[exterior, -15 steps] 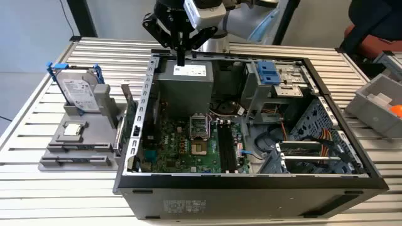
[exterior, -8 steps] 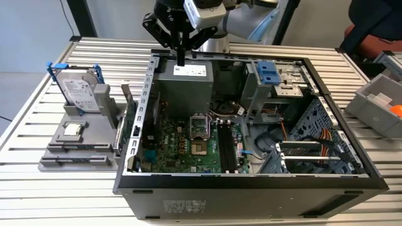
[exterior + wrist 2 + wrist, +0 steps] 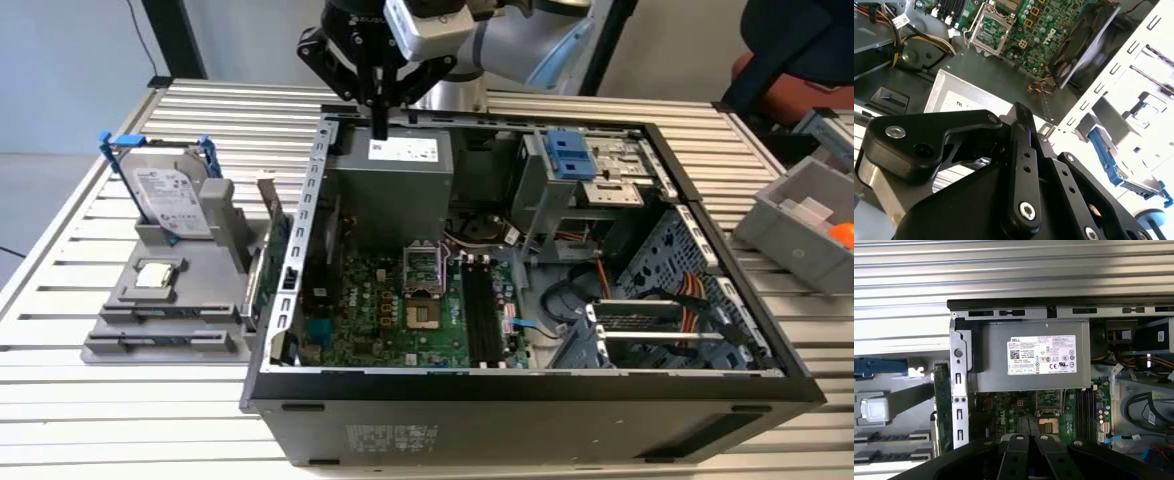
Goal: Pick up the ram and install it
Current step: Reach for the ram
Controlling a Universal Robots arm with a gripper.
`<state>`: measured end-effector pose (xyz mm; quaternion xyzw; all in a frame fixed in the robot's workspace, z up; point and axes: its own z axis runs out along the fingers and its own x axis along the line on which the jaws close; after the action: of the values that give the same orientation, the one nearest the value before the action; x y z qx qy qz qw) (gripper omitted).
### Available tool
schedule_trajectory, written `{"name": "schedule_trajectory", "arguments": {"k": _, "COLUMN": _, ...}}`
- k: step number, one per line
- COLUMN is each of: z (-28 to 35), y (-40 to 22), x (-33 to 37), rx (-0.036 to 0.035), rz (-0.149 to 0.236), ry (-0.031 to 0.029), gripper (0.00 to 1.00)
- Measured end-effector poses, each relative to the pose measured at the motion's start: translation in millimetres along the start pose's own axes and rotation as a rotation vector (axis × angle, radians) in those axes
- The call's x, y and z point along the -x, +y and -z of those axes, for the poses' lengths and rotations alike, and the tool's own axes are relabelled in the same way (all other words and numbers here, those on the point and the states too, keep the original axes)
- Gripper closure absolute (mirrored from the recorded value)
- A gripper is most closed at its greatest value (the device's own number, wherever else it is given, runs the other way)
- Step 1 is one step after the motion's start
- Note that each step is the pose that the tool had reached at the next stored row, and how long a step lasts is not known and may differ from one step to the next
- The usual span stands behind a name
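My gripper (image 3: 380, 133) hangs shut and holds nothing, above the rear edge of the open computer case (image 3: 534, 385), over the grey power supply (image 3: 394, 175). In both wrist views its black fingers (image 3: 1018, 442) (image 3: 1022, 150) point down at the power supply (image 3: 1031, 357). The black memory slots (image 3: 481, 310) (image 3: 1085, 412) on the green motherboard stand bare. A thin dark strip that looks like the ram (image 3: 171, 341) sits edge-up in a slot of the grey holder (image 3: 134, 350), at the exterior view's left, well away from the gripper.
The holder also carries an upright hard drive (image 3: 171, 195) and a small square processor chip (image 3: 158, 275) (image 3: 876, 410). A green expansion card (image 3: 274, 255) stands between holder and case. Cables and a drive cage (image 3: 587, 165) fill the case's far side. A grey bin (image 3: 801, 225) sits at the exterior view's right.
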<state>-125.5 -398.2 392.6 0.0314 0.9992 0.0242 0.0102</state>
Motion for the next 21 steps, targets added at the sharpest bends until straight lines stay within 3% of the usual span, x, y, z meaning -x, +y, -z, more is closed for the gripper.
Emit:
{"name": "schedule_trajectory", "arguments": {"k": 6, "z": -0.1, "y": 1.9, "x": -2.0, "rx": 0.0009, "rz": 0.041, "ry": 0.0019, "gripper": 1.0}}
{"name": "schedule_trajectory", "arguments": {"k": 21, "z": -0.2, "y": 2.7, "x": -3.0, "rx": 0.0009, "rz": 0.042, "ry": 0.002, "gripper": 1.0}}
